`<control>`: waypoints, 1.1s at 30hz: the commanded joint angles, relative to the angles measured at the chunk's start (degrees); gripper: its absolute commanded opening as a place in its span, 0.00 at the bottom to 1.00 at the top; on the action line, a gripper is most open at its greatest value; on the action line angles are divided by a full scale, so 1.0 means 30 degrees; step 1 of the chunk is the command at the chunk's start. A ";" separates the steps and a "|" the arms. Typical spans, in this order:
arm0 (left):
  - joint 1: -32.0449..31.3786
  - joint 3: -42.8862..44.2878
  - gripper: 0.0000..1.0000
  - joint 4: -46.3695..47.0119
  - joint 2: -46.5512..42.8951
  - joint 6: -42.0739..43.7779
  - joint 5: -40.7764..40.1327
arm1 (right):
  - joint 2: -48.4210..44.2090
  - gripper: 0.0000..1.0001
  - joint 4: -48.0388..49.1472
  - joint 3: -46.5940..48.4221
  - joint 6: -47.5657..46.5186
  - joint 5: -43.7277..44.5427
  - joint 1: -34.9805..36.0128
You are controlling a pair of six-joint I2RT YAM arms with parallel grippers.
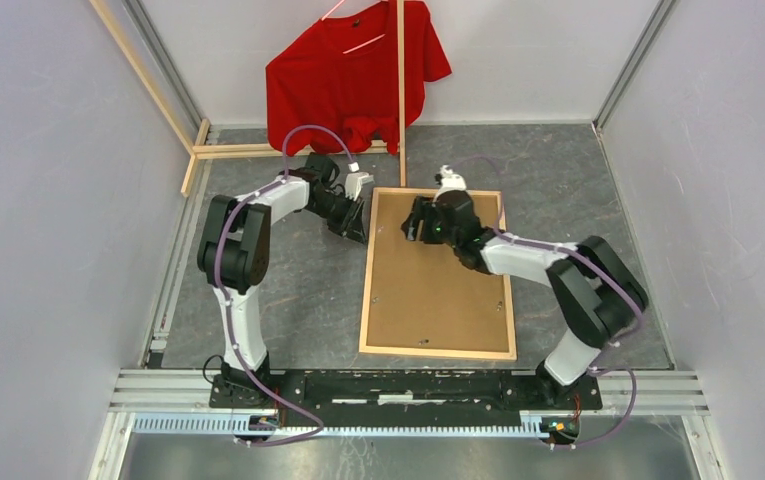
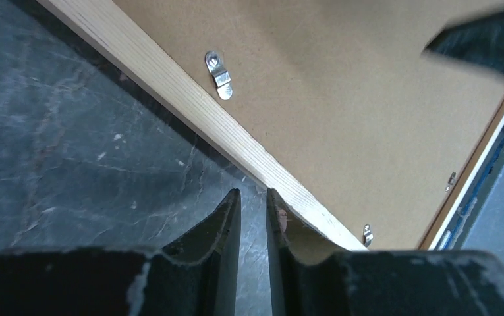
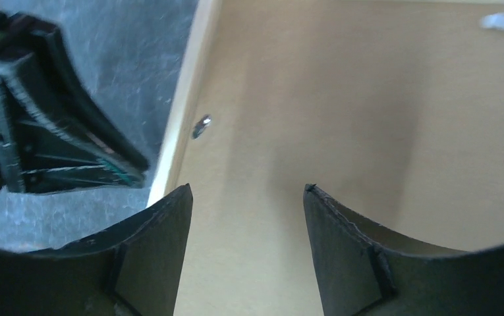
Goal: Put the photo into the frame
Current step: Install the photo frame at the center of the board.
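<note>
The frame [image 1: 367, 295], thin light-wood strips, lies face down on the grey table with a brown backing board [image 1: 443, 290] filling it. The photo is hidden. My left gripper [image 1: 356, 232] sits low beside the frame's left strip [image 2: 170, 92], near the far corner. Its fingers stand a narrow gap apart with only table between them [image 2: 253, 192]. My right gripper [image 1: 410, 222] hovers over the board's far left part [image 3: 341, 99], open and empty [image 3: 248, 187]. Small metal clips [image 2: 220, 76] sit along the board's edge.
A red shirt [image 1: 353, 75] hangs on a hanger at the back wall. Loose light-wood slats [image 1: 258, 150] lie and lean at the back left, and one upright slat [image 1: 401, 80] stands just behind the frame. Walls close in on both sides.
</note>
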 commanded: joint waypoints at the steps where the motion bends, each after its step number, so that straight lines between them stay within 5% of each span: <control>1: 0.0209 0.0714 0.26 0.0020 0.1285 -0.1319 0.1723 | 0.2431 0.67 0.0782 0.2424 -0.0346 0.0629 0.1670; 12: 0.0342 0.0612 0.21 0.0021 0.1951 -0.1208 0.3481 | 0.5991 0.65 0.1464 0.5004 0.0927 -0.0410 0.2740; 33: 0.0313 0.0066 0.18 0.0314 0.1687 -0.0899 0.3193 | 0.7499 0.63 0.1867 0.5533 0.2824 -0.1109 0.2886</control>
